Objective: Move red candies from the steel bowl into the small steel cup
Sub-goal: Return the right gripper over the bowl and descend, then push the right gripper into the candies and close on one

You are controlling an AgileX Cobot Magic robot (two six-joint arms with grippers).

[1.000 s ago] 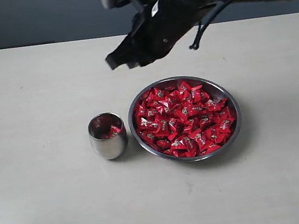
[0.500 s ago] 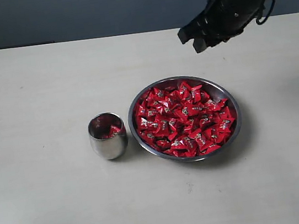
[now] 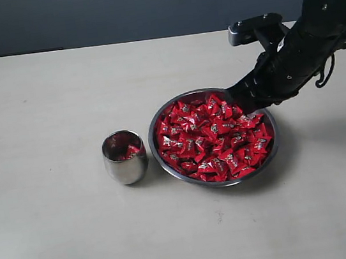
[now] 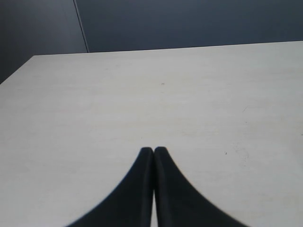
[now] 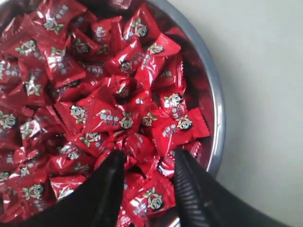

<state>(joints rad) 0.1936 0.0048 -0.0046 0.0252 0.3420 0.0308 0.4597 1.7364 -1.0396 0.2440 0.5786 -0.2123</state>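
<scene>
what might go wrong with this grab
The open jaws straddle tightly packed red candies near the rim of the steel bowl: closing could catch several at once or nudge the bowl. The small steel cup is narrow and already holds candy, so a bunch may spill onto the table.

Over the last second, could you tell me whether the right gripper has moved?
Yes. The right gripper swung right and down, from above the steel bowl's left edge to its right rim.
</scene>
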